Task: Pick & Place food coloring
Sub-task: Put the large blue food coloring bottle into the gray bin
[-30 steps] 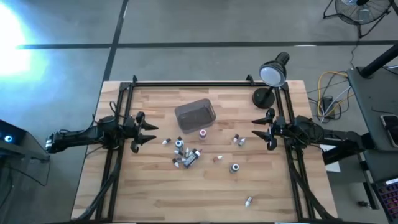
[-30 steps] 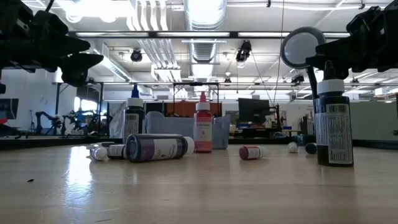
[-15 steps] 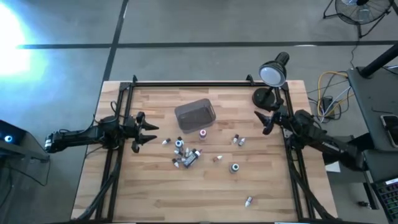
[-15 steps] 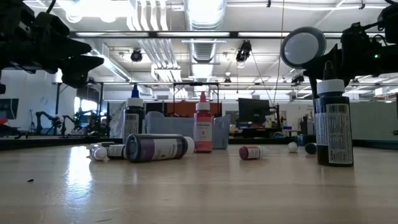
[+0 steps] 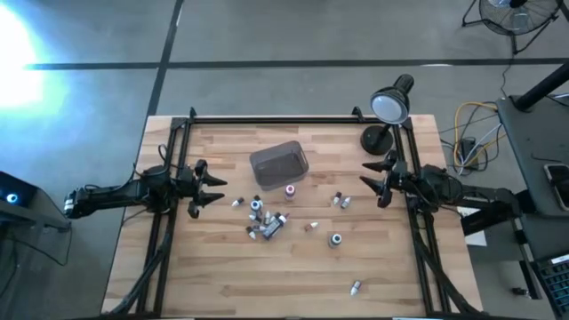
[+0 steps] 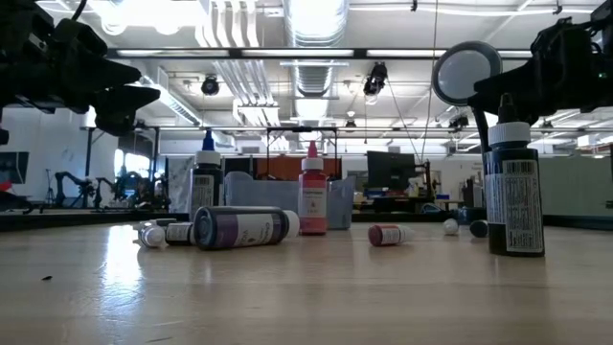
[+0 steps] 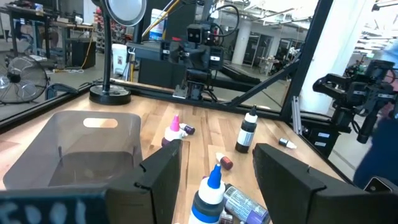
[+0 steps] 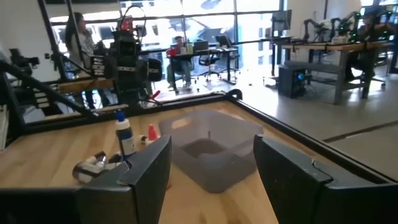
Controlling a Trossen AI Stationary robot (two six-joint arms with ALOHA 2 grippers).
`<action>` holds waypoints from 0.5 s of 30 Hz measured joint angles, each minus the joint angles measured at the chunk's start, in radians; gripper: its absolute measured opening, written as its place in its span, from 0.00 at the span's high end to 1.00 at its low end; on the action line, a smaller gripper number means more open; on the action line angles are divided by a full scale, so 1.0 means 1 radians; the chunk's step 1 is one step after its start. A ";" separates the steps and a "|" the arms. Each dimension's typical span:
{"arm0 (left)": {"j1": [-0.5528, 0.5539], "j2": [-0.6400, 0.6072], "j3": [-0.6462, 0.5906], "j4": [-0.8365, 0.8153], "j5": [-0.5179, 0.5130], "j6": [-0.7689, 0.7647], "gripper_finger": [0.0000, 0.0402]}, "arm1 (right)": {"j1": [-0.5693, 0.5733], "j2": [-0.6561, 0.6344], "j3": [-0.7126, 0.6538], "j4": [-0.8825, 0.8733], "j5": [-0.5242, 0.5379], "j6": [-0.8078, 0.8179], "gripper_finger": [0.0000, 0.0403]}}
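Observation:
The food coloring bottles (image 5: 267, 219) are scattered on the middle of the wooden table, some upright on their bases and some lying on their sides. In the low view a dark bottle (image 6: 514, 188) and a pink one (image 6: 312, 197) stand upright, and a purple one (image 6: 244, 227) lies flat. Single bottles sit farther right (image 5: 335, 238) and near the near edge (image 5: 356, 286). My left gripper (image 5: 216, 189) hovers open left of the cluster, with a blue-capped bottle (image 7: 210, 193) between its fingers' line of sight. My right gripper (image 5: 369, 182) hovers open to the right of the bottles.
A translucent grey square tub (image 5: 278, 164) stands on the table just beyond the cluster, toward the far edge. A desk lamp (image 5: 384, 116) stands at the far right corner, close to my right arm. A black frame (image 5: 293, 119) runs along the table's edges. Bare wood lies toward the near edge.
My right arm swung toward the table's far edge and turned, then came back to about where it was a second ago. Its fingers stayed apart. The bottles and the tub kept still.

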 joint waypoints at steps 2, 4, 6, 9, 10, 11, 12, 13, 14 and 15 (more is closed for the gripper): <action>0.000 0.000 0.000 0.000 0.000 0.000 0.56 | 0.001 0.000 0.000 0.000 0.001 0.000 0.45; 0.000 0.000 0.000 0.000 0.000 0.000 0.56 | 0.001 0.000 0.000 0.000 0.001 0.000 0.45; 0.000 0.000 0.000 -0.001 0.000 0.000 0.56 | 0.001 0.000 0.000 0.000 0.001 0.000 0.45; 0.000 -0.001 0.000 -0.001 0.000 0.000 0.56 | 0.001 0.009 0.000 0.016 0.096 0.024 0.45; 0.000 0.000 0.000 -0.001 0.000 0.000 0.56 | 0.001 0.012 0.000 0.020 0.126 0.062 0.45; 0.000 0.000 0.000 -0.001 0.000 0.000 0.56 | 0.001 0.014 0.000 0.023 0.146 0.121 0.45; 0.000 0.000 0.000 -0.001 0.000 0.000 0.56 | 0.002 0.015 0.000 0.024 0.170 0.192 0.45; 0.000 0.000 0.000 -0.001 0.000 0.000 0.56 | 0.001 0.017 0.000 0.026 0.189 0.266 0.45; 0.000 0.000 0.000 -0.001 0.000 0.000 0.56 | 0.000 0.017 0.000 0.029 0.197 0.327 0.45; 0.000 0.000 0.000 -0.001 0.000 0.000 0.56 | 0.000 0.017 0.000 0.032 0.198 0.372 0.45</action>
